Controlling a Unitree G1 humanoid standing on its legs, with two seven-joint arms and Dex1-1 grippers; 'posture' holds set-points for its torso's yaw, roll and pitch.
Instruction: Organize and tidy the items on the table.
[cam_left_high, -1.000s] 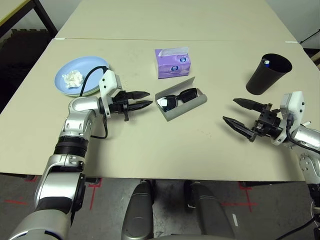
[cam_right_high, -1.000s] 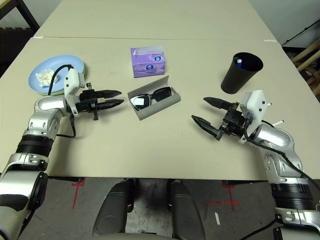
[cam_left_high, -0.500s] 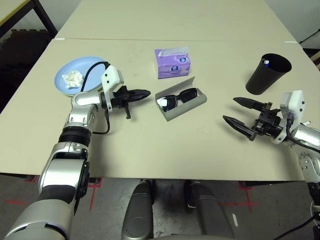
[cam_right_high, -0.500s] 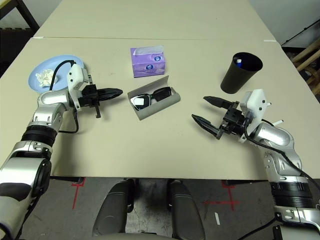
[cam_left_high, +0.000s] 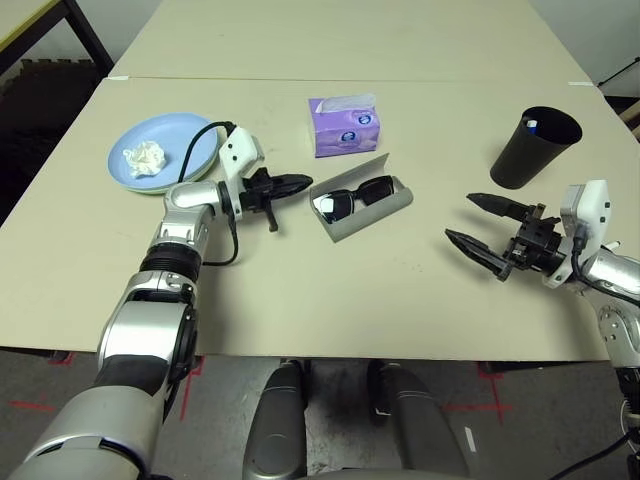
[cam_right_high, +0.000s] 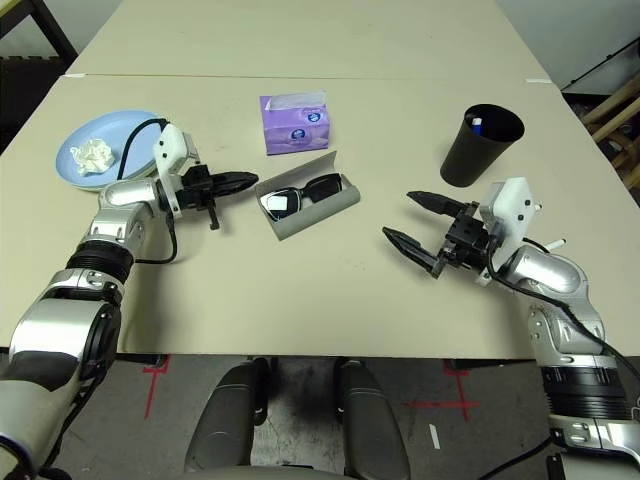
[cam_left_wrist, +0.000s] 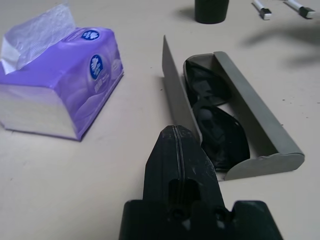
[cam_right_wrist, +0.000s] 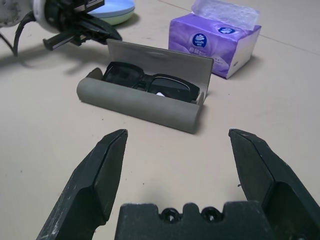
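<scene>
Two hands are framing the grey glasses case (cam_left_high: 362, 208), which is lying open mid-table (cam_left_high: 300, 300) with the black sunglasses (cam_left_high: 355, 194) inside. The left hand (cam_left_high: 300, 183), fingers pressed together and empty, is pointing at the raised lid's end, just beside it. The right hand (cam_left_high: 482, 226) is waiting wide apart. Closing the case looks like the step; next, nudging the lid down.

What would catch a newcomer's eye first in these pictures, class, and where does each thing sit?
The grey glasses case lies open mid-table with the black sunglasses inside, and the shut left gripper points at its lid. Behind it stands the purple tissue box. On the right, the right gripper hangs wide open, near the black cup.
</scene>
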